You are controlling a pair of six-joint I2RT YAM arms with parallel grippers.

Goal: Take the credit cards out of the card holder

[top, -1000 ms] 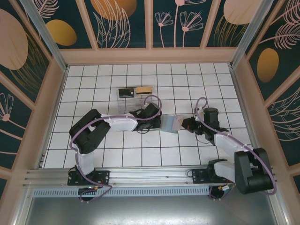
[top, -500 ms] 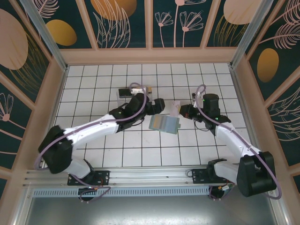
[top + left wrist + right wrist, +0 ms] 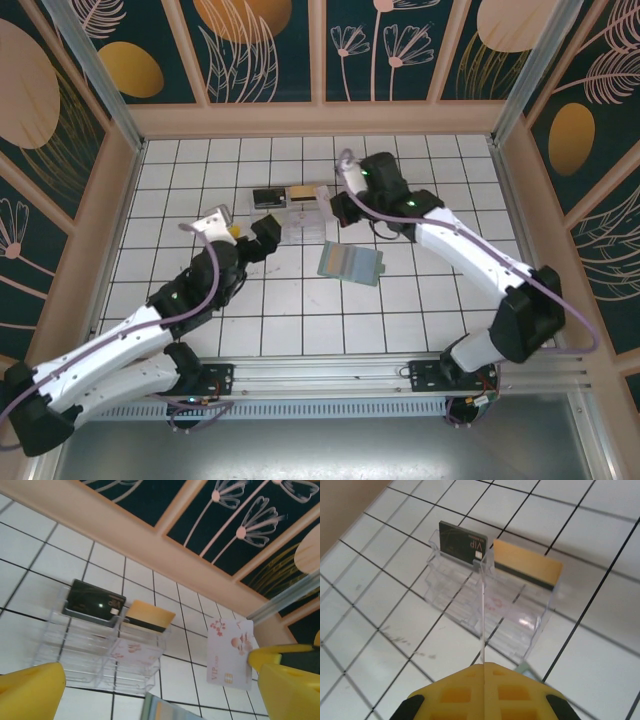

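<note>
Closest to me, the left gripper [image 3: 258,238] hangs high over the white tiled desk [image 3: 200,180]. Its yellow fingers [image 3: 30,690] are spread wide apart and hold nothing.

A bit to its right, the card holder [image 3: 350,263] lies flat on the desk, between the two arms. Nothing touches it. I can see coloured stripes on it, but I cannot tell if they are cards.

Further back, the right gripper [image 3: 483,670] is squeezed tight on a white card [image 3: 230,652] with pink marks. It holds the card in the air, near the clear box [image 3: 290,222].

At the back of the box stand a dark card [image 3: 461,545] and a gold card [image 3: 527,569], side by side. A pale card [image 3: 131,650] lies lower in the box.
</note>
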